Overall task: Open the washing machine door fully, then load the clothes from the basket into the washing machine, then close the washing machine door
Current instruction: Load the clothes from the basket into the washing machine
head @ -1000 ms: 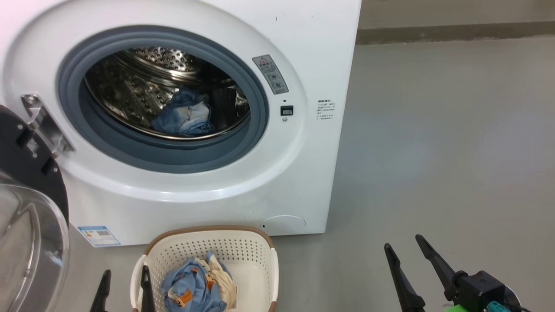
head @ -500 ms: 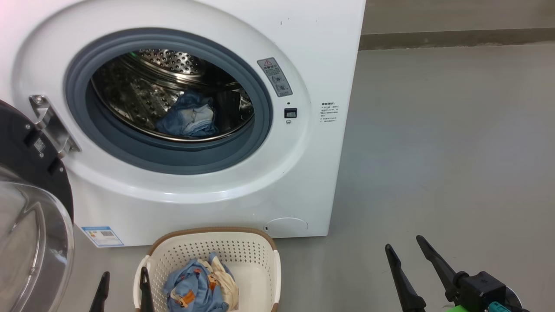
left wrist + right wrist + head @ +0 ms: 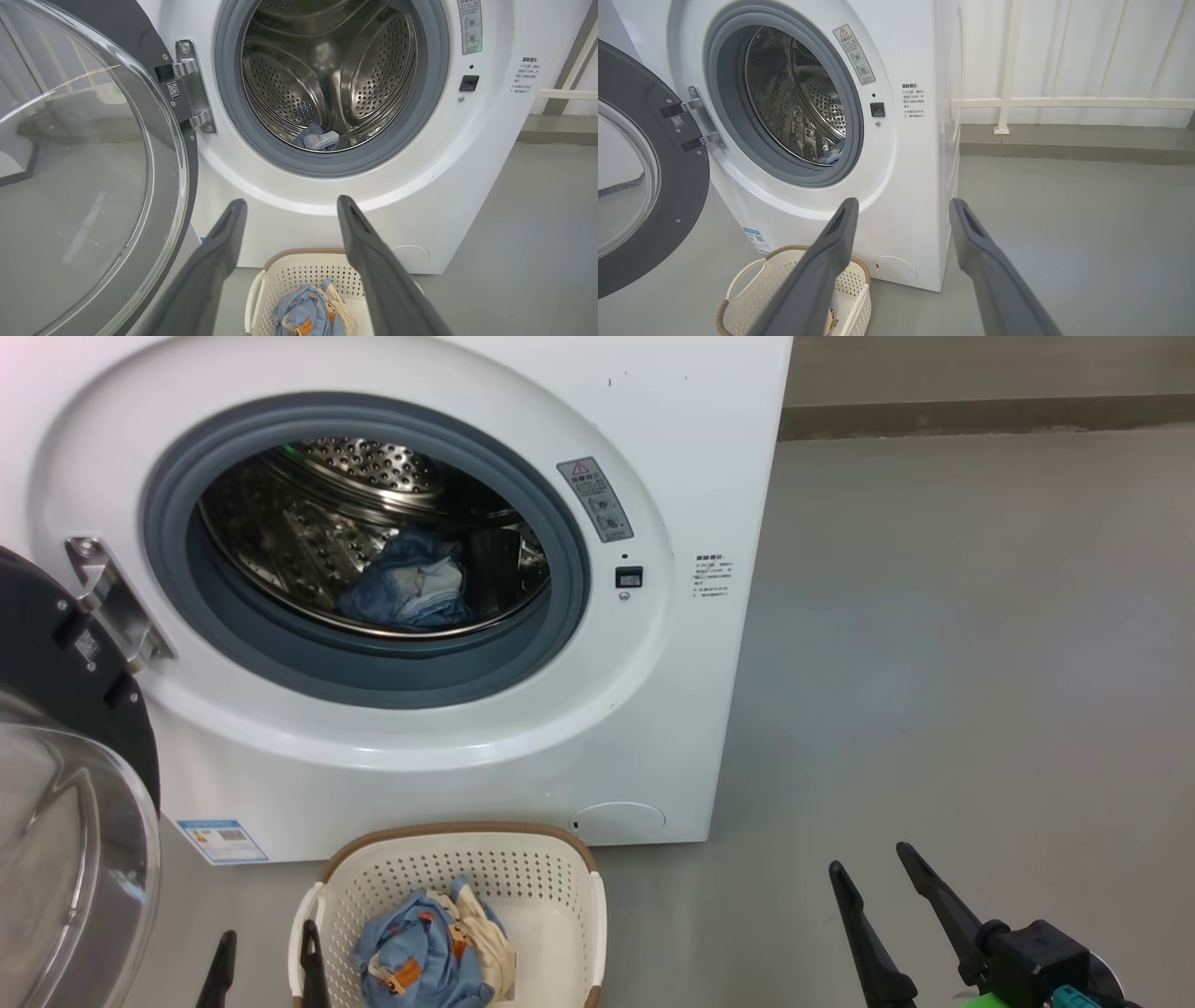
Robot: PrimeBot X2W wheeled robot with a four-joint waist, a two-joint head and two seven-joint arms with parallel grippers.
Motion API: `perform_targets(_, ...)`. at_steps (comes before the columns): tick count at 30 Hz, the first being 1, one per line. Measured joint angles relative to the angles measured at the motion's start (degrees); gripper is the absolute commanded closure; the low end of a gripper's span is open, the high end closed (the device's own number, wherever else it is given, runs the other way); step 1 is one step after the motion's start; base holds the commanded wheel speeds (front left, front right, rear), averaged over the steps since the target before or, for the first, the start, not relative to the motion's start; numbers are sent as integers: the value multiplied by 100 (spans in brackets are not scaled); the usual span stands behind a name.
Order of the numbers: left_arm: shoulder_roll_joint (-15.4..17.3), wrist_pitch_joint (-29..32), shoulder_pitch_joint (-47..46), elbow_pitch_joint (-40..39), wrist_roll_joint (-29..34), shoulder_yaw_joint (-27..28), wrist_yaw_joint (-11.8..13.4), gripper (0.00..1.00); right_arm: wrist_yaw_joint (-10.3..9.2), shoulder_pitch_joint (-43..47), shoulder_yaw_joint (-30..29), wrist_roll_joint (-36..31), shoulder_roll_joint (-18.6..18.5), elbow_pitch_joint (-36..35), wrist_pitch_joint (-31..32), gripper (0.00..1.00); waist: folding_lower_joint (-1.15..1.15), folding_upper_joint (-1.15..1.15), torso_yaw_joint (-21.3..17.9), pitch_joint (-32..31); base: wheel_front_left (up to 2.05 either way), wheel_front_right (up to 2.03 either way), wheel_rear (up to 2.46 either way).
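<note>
Beside basket, held left hand spread apart, empty; right hand likewise, over floor. Noted only slight camera shift over last second, no movement of things. Saw clothes left in basket, second bundle lying in drum; found washing machine door swung wide. Judged loading half done.

Laundry corner, bare and utilitarian: white front-loading washing machine standing on smooth grey floor, perforated laundry basket before it, white railing behind.
</note>
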Motion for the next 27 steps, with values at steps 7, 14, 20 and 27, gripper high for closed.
perform_targets(7, 54, 169, -28, 318, -131, -53, -27, 0, 0, -9, 30, 0, 0, -46, 1, 0, 0, 0, -46, 147, 0, 0, 0)
perform_targets(14, 3, 301, -595, 1137, -299, -160, -367, 0, 0, -144, 70, 1, 0, -124, 0, 0, 0, 0, -112, 505, 0, 0, 0)
perform_targets(20, -148, 446, -1517, 2213, -337, -434, -769, 0, 0, -463, 123, 0, -2, -243, 0, 0, 0, 0, -160, 972, 0, 0, 0)
perform_targets(27, -304, 650, -2810, 3494, -236, -706, -1116, 0, 0, -922, 238, -10, -8, -334, -21, 0, 0, 0, -214, 1592, 0, 0, 0)
